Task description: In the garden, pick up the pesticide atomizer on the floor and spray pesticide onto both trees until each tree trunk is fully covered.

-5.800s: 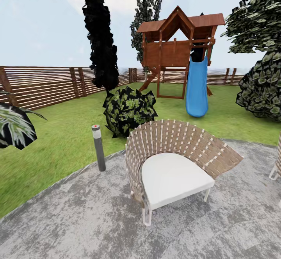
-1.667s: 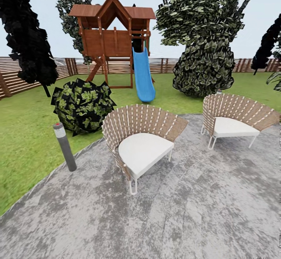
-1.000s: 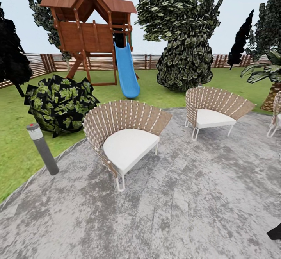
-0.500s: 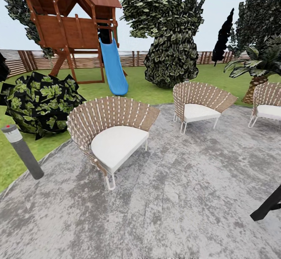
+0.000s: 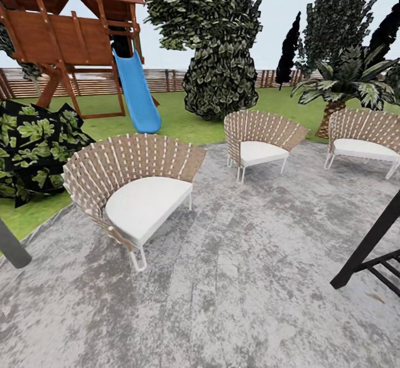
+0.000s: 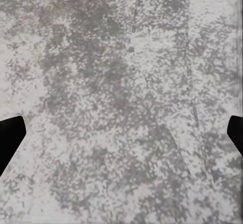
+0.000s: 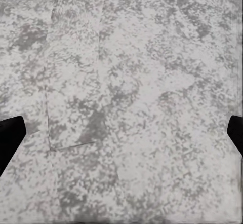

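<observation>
Playhouse far left, blue slide beside it, three woven chairs across grey paving, palm far right. Spray bottle nowhere among these; smooth bare trunks likewise unseen. Left gripper and right gripper spread wide, empty, over paving. Best to pan slowly, scanning floor near chair legs.

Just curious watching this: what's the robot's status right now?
Both grippers open, empty, over grey paving. No atomizer spotted. Wicker chairs ahead, black frame at right.
</observation>
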Controlling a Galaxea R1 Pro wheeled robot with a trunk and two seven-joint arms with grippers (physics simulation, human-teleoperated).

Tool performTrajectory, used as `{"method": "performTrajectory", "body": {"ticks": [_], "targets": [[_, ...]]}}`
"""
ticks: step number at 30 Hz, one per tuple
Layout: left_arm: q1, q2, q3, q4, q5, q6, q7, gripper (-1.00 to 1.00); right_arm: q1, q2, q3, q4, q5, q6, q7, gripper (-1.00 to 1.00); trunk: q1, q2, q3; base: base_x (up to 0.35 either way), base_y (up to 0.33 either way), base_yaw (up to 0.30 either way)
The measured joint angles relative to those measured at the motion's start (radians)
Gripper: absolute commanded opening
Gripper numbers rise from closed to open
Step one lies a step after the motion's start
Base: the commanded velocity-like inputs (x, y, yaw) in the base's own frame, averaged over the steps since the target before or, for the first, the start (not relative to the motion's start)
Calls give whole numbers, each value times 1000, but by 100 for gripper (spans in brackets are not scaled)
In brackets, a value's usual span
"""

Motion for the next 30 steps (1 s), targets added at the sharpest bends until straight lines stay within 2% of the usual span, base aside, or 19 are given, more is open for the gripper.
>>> {"method": "performTrajectory", "body": {"ticks": [30], "targets": [[0, -2, 0, 2, 0, 0, 0, 100, 0, 0, 0, 0, 0, 0, 0, 100, 115, -210, -102, 0, 0, -289]]}}
